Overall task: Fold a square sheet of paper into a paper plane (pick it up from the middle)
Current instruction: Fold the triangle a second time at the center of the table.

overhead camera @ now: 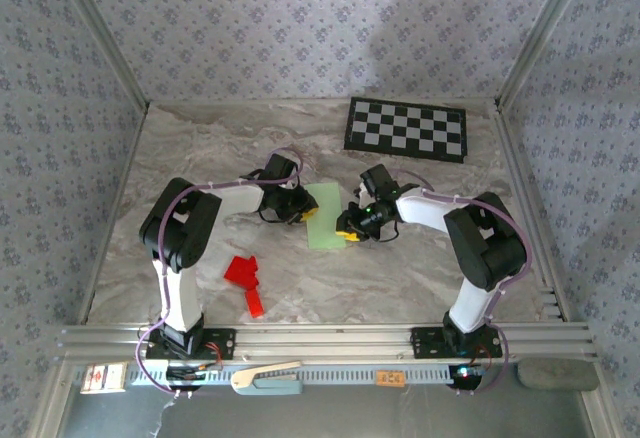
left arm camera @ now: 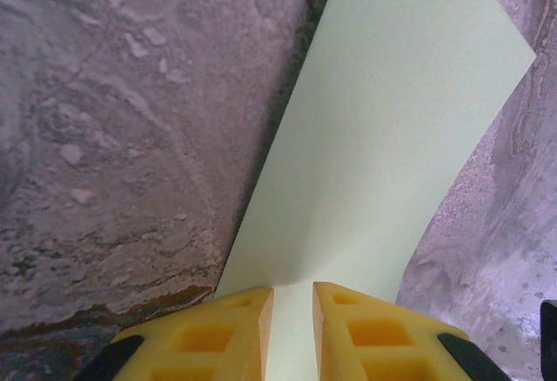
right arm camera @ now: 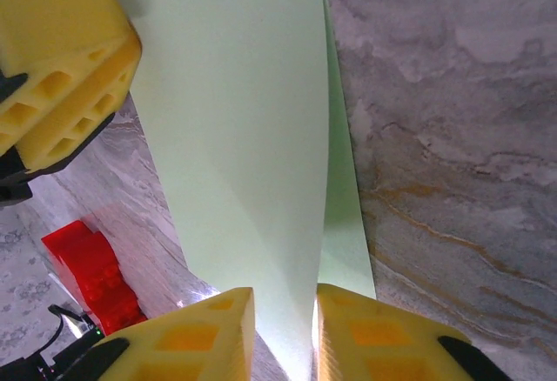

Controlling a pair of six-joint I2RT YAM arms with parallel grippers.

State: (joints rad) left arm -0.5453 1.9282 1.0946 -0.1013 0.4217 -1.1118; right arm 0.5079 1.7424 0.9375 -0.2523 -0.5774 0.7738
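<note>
The pale green square sheet of paper [overhead camera: 327, 216] lies mid-table, doubled into a narrow upright strip. My left gripper [overhead camera: 306, 213] is at its left edge. In the left wrist view the jaws [left arm camera: 293, 290] are part open over the sheet [left arm camera: 383, 137], which rises off the marble and casts a shadow along its left side. My right gripper [overhead camera: 349, 226] is at the strip's right edge. In the right wrist view its jaws [right arm camera: 285, 292] are closing around the paper [right arm camera: 244, 120], with a lower layer showing to the right. The paper plane is out of view.
A bright red solid object [overhead camera: 244, 276] lies on the table front left, also seen as the red shape [right arm camera: 91, 272]. The black-and-white checkerboard [overhead camera: 407, 128] lies at the back right. Patterned walls enclose the marble table [overhead camera: 200, 158]. The left gripper's yellow fingers [right arm camera: 61, 76] sit opposite the right.
</note>
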